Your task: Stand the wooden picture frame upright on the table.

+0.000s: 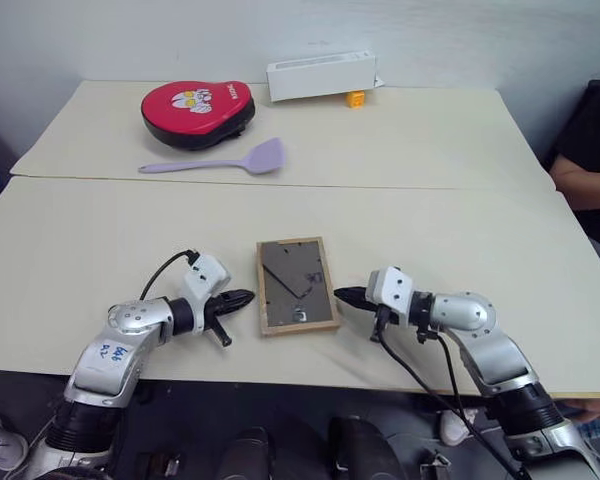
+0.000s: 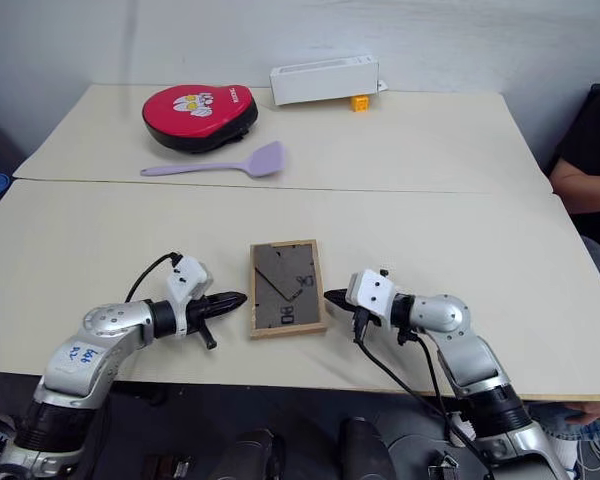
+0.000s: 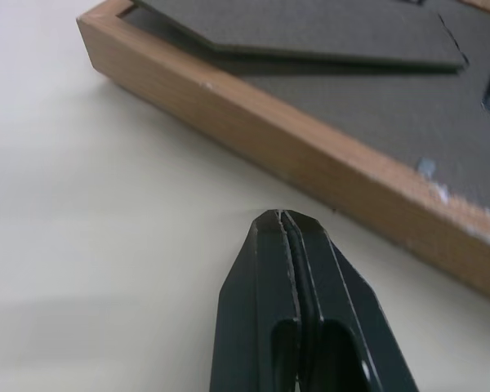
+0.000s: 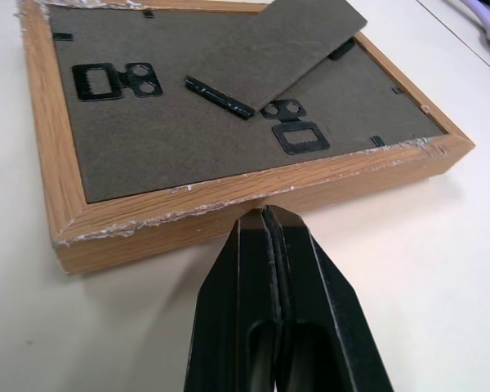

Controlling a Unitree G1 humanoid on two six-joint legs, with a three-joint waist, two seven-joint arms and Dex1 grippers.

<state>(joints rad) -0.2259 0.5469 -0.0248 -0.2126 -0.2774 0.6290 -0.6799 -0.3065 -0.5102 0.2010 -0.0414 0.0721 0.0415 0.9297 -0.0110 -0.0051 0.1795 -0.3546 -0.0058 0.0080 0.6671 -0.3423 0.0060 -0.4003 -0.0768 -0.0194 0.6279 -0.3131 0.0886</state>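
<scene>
Both grippers' black fingers are pressed fully together and hold nothing: the left gripper (image 1: 242, 297) points at one long side of the frame (image 1: 297, 285), the right gripper (image 1: 344, 295) at the other, each tip just short of the wood. The frame lies face down near the table's (image 1: 70, 250) front edge, its grey stand (image 4: 269, 53) lifted slightly off the back panel. Squeezed by narrow tips on smooth wood, it could pivot or slip out, and if the stand folds flat it would topple.
</scene>
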